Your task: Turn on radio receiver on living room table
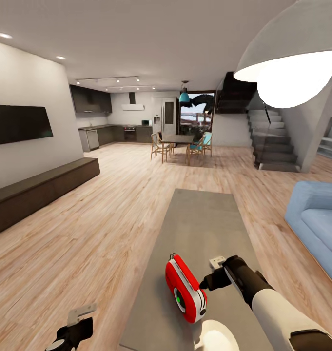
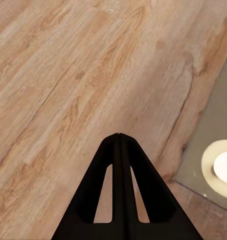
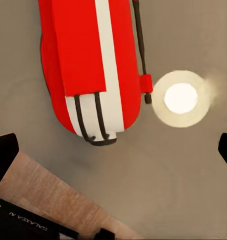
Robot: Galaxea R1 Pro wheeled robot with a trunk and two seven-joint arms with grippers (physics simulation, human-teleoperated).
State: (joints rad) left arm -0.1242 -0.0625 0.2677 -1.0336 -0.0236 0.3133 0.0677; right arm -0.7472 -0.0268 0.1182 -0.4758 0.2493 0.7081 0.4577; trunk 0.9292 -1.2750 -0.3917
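The red radio receiver (image 1: 185,287) with white-silver sides stands on the near end of the long grey table (image 1: 200,219), its round dial facing me. My right gripper (image 1: 210,273) is just to the radio's right, a dark fingertip (image 1: 205,283) close against its side. In the right wrist view the radio (image 3: 93,60) lies ahead of my open right gripper (image 3: 115,150), whose fingers (image 3: 3,155) are spread wide over the table (image 3: 183,175). My left gripper (image 1: 75,324) hangs low over the floor left of the table, fingers (image 2: 118,150) pressed together.
A blue sofa (image 1: 317,224) flanks the table on the right. A dark low bench (image 1: 39,190) and a wall TV (image 1: 19,122) line the left wall. The dome lamp (image 1: 292,53) hangs overhead; a round cream object with a glowing white centre is on the tabletop. Wood floor (image 1: 112,214) stretches left.
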